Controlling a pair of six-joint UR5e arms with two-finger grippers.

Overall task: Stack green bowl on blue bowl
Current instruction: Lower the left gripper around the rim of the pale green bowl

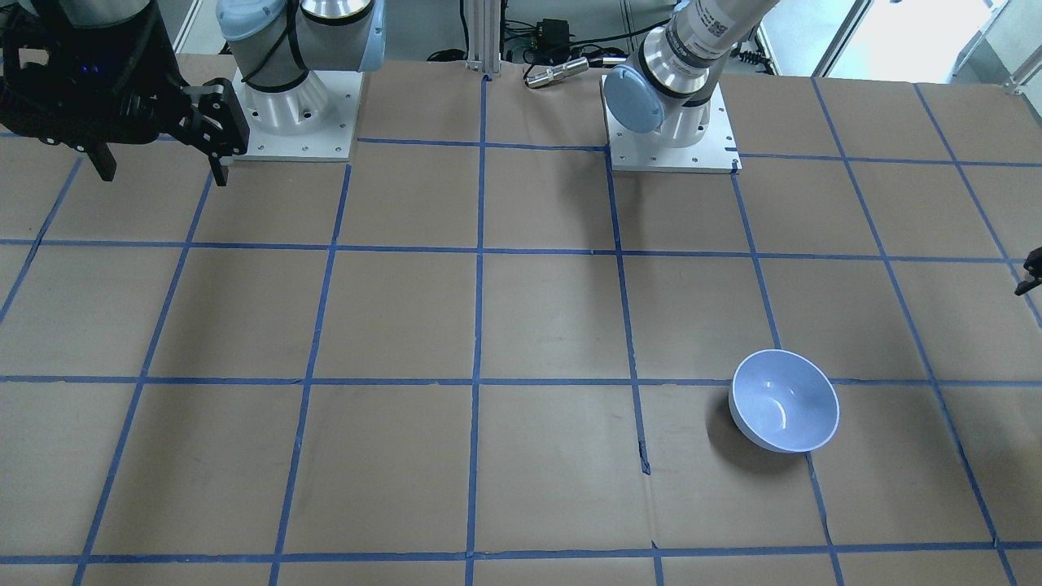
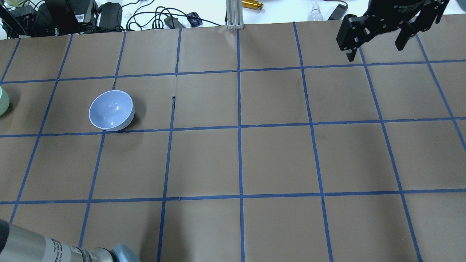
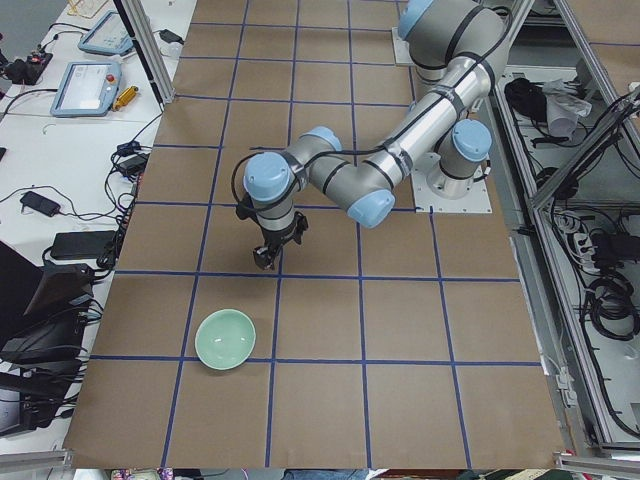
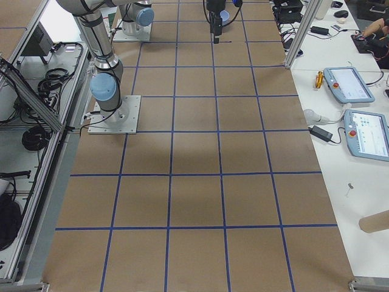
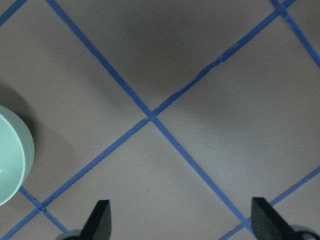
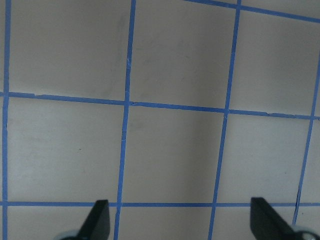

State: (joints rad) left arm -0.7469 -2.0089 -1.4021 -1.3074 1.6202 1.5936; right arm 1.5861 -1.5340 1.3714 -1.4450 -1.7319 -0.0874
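The blue bowl (image 2: 111, 110) stands upright and empty on the table's left half; it also shows in the front-facing view (image 1: 784, 400). The green bowl (image 3: 225, 338) stands upright near the table's left end, cut by the overhead view's left edge (image 2: 2, 102) and by the left wrist view's left edge (image 5: 12, 165). My left gripper (image 5: 182, 227) is open and empty, hovering above the table a little beside the green bowl, apart from it (image 3: 267, 258). My right gripper (image 2: 375, 51) is open and empty, held high over the far right of the table (image 1: 163, 171).
Brown paper with blue tape grid lines (image 2: 240, 127) covers the table. Cables and boxes (image 2: 72, 14) lie beyond its far edge. The arm bases (image 1: 672, 130) stand on white plates at the robot's side. Pendants (image 4: 349, 85) lie on a side bench.
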